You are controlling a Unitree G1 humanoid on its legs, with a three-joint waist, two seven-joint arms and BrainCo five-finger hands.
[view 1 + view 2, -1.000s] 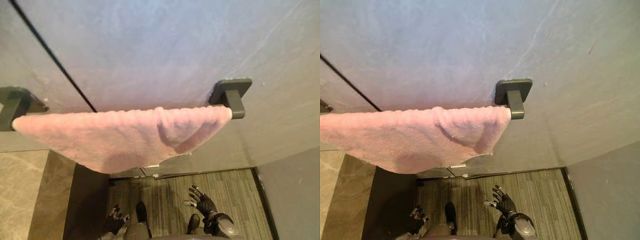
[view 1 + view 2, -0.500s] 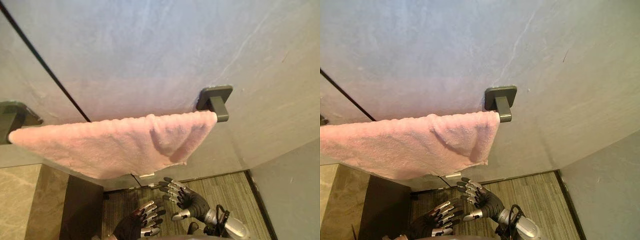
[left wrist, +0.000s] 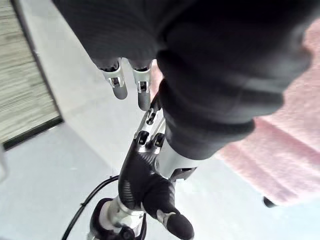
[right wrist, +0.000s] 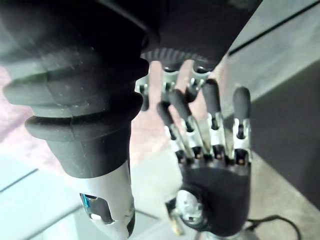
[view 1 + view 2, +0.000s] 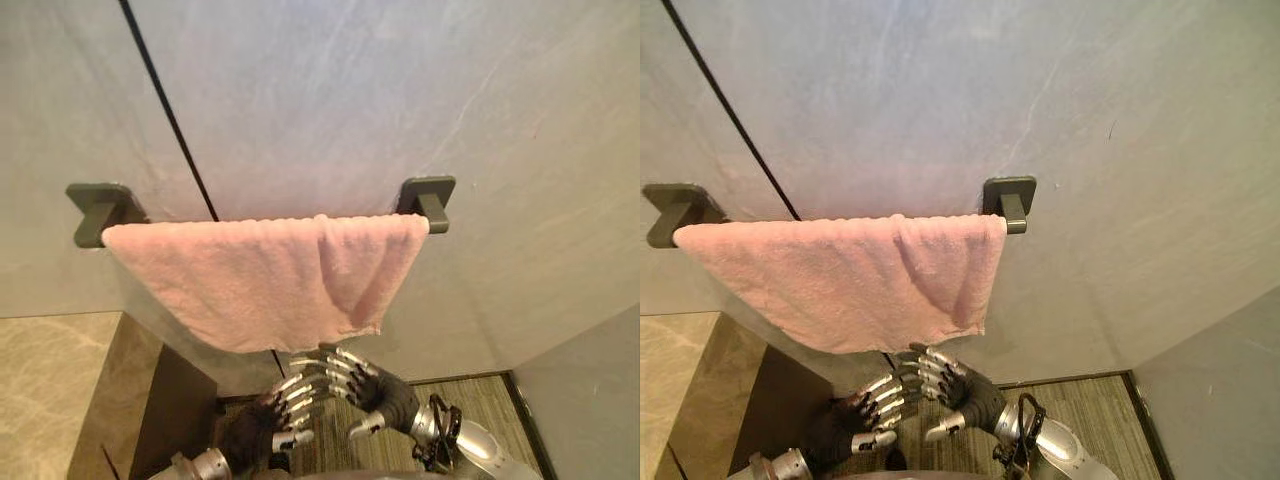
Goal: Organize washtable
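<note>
Left hand (image 5: 255, 432) and right hand (image 5: 388, 400), at lower centre of the head views, reach up side by side, fingers straight, spread and empty, just beneath the hem of the pink towel (image 5: 265, 285). It hangs between two dark brackets (image 5: 428, 192) on the wall, creased toward the right, so straightening is probably intended.

Left hand (image 5: 258, 428) and right hand (image 5: 385, 398) upraised, fingers extended.

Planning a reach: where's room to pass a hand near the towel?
Free: wall right of the right bracket; under the towel, left side. Crowded: under the middle of its hem, where left hand and right hand nearly meet.
</note>
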